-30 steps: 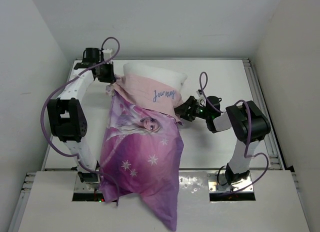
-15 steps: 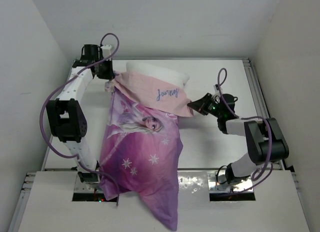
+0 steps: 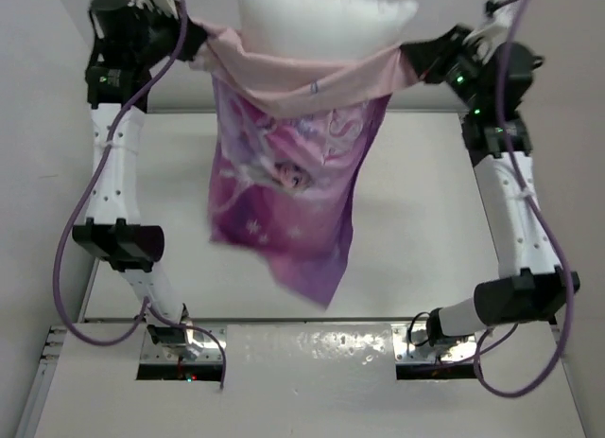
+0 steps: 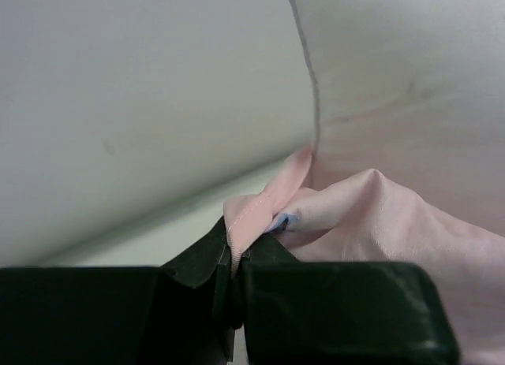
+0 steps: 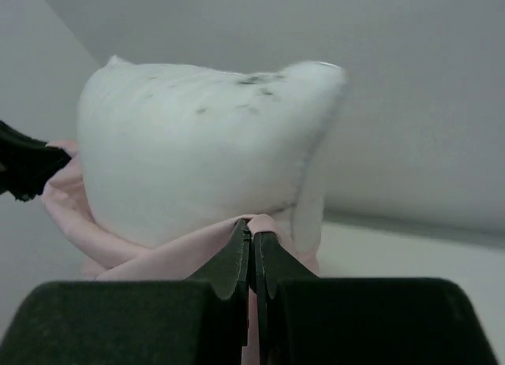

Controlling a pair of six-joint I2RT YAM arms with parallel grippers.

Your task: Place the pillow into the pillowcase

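Note:
Both arms hold the pillowcase [image 3: 293,173] high above the table, its purple printed body hanging down and its pale pink rim stretched between them. The white pillow [image 3: 317,20] stands in the case's mouth, its upper half sticking out. My left gripper [image 3: 194,43] is shut on the left corner of the pink rim [image 4: 248,215]. At the rim's right corner my right gripper [image 3: 421,61] is shut on the fabric [image 5: 260,223]. In the right wrist view the pillow [image 5: 197,160] bulges just behind the fingertips [image 5: 237,258]. The left wrist view shows pillow [image 4: 394,57] and pink cloth beside the pinch.
The white table [image 3: 425,230] lies below the hanging case, walled by white panels at the back and sides. The arm bases [image 3: 180,339] sit at the near edge, with purple cables looping along both arms.
Both arms have risen from the table, lifting pillowcase and pillow into the air. The right gripper, open beside the case a second ago, has shut on the rim's right corner and moved right.

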